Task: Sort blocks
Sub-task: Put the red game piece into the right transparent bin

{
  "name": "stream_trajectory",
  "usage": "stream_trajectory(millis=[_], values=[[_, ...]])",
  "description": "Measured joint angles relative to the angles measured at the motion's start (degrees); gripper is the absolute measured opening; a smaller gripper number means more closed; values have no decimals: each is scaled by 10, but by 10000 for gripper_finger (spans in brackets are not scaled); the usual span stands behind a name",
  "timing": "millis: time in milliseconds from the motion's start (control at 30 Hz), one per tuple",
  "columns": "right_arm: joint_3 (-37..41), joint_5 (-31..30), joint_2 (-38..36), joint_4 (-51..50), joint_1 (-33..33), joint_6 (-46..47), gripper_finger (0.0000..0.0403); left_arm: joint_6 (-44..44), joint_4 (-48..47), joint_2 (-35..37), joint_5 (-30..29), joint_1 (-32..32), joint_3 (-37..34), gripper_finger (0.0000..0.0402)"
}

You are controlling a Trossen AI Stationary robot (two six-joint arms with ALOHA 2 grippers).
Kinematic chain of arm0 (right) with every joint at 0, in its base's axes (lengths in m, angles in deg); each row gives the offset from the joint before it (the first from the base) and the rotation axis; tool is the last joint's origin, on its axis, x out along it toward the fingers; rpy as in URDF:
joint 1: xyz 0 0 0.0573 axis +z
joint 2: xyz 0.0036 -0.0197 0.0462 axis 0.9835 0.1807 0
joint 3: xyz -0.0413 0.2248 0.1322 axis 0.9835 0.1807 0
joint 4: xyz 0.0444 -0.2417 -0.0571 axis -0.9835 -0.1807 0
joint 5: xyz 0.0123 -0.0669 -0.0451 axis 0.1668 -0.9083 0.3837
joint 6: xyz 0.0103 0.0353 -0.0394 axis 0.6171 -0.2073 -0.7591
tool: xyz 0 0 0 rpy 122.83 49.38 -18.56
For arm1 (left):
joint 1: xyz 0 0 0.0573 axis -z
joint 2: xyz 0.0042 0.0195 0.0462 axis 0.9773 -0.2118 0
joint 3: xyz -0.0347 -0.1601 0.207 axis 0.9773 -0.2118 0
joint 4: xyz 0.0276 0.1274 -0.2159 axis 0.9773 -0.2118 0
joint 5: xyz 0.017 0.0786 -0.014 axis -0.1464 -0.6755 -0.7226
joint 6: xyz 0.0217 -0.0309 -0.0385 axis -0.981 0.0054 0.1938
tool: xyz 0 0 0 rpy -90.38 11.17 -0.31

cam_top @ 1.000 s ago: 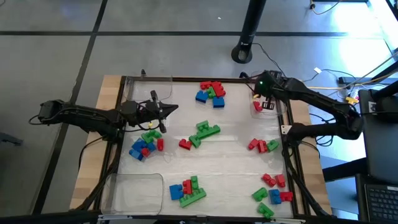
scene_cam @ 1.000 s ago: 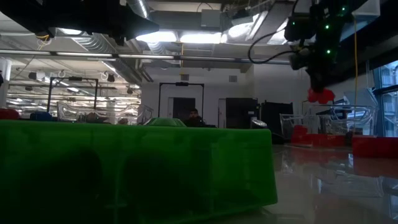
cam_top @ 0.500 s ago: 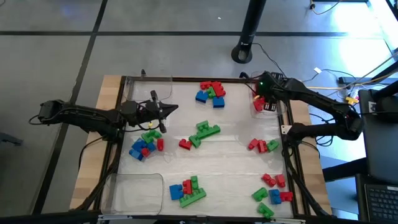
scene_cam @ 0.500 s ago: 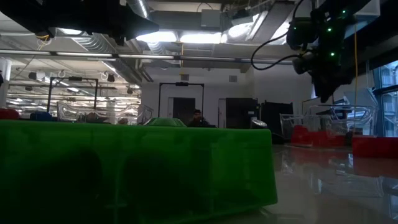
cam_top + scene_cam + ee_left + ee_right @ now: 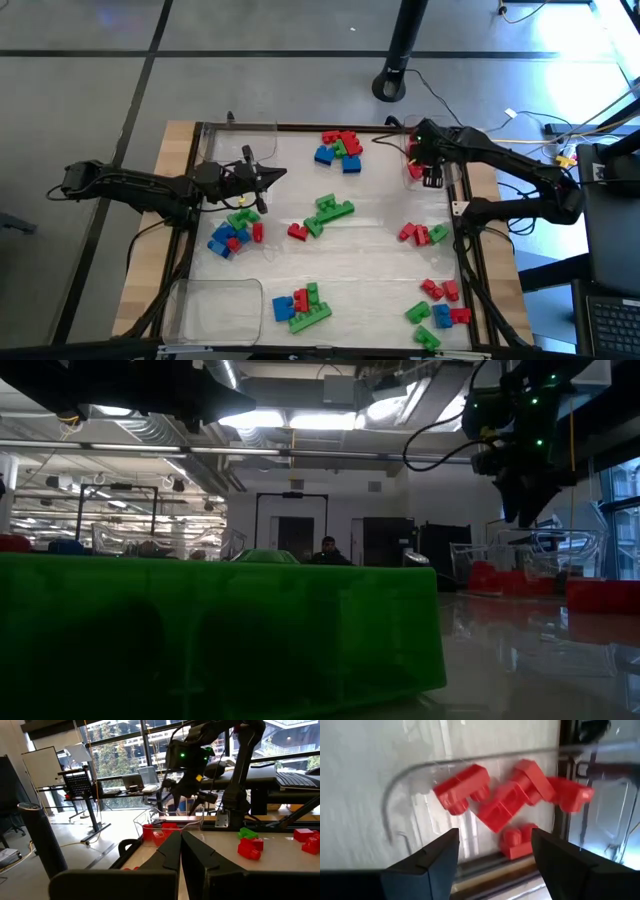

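My right gripper (image 5: 424, 168) (image 5: 494, 837) hangs open at the table's far right, pointing steeply down over a clear tray (image 5: 470, 759). Nothing sits between its fingers. Several red blocks (image 5: 510, 802) (image 5: 413, 171) lie loose on the tray's floor. My left gripper (image 5: 278, 175) (image 5: 180, 847) is shut and level, above the table's left side near a mixed pile of blocks (image 5: 234, 229), and holds nothing. More red, green and blue blocks lie in clusters at the far middle (image 5: 340, 148), the centre (image 5: 328, 212) and the right (image 5: 422, 233).
Further block piles lie near the front middle (image 5: 302, 305) and front right (image 5: 438, 312). A second clear tray (image 5: 215, 305) sits at the near left corner. A large green block (image 5: 220, 630) fills the low view's foreground. A wooden frame (image 5: 470, 200) borders the table.
My right gripper has opened and let go of a red block, which has dropped out of its fingers toward the tray below. The gripper has also tipped more steeply down and shifted slightly. My left arm has kept still.
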Motion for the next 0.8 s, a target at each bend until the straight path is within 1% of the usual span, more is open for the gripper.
stream_trajectory(millis=[167,333,533,800], values=[[0,-2,0,1,65,2,237,0,0,0,0,0,0,4],[0,36,0,0,139,39,237,0,0,0,0,0,0,4],[0,81,0,-4,230,110,237,0,0,0,0,0,0,4],[0,99,0,-41,361,234,237,2,0,0,0,0,0,4]])
